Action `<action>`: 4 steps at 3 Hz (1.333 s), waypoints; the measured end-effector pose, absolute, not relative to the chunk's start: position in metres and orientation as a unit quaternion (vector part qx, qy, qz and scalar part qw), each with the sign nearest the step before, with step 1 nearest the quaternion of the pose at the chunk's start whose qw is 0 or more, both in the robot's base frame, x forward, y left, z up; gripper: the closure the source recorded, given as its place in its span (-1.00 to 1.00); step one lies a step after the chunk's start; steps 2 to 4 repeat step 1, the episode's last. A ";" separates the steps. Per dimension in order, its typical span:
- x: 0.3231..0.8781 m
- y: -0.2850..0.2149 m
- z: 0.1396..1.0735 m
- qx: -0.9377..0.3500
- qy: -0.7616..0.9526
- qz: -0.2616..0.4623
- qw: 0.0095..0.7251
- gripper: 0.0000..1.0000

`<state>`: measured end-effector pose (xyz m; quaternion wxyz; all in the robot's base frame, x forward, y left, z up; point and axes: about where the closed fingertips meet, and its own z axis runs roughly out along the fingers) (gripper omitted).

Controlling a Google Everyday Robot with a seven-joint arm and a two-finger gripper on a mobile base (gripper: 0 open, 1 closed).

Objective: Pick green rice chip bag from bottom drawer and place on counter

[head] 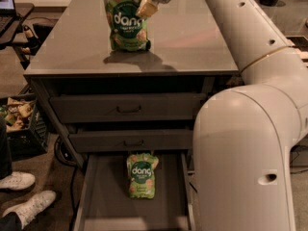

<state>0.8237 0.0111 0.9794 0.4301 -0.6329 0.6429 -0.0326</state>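
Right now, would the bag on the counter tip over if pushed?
Probably: the green rice chip bag stands tall on a narrow base on the counter. It looks puffy, so likely light and floppy. The end effector is at its top corner.

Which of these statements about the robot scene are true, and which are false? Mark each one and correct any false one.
1. The green rice chip bag stands upright on the counter. True.
2. The bottom drawer is shut. False: it is pulled open.
3. A twin pouch lies flat inside the bottom drawer. True.
4. The gripper hangs low over the bottom drawer. False: it is up at the top edge of the green rice chip bag on the counter.
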 end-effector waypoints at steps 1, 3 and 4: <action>0.824 0.011 0.979 -0.633 0.643 -0.033 0.430 -1.00; 0.824 0.011 0.979 -0.633 0.643 -0.033 0.430 -1.00; 0.824 0.011 0.979 -0.633 0.643 -0.033 0.430 -1.00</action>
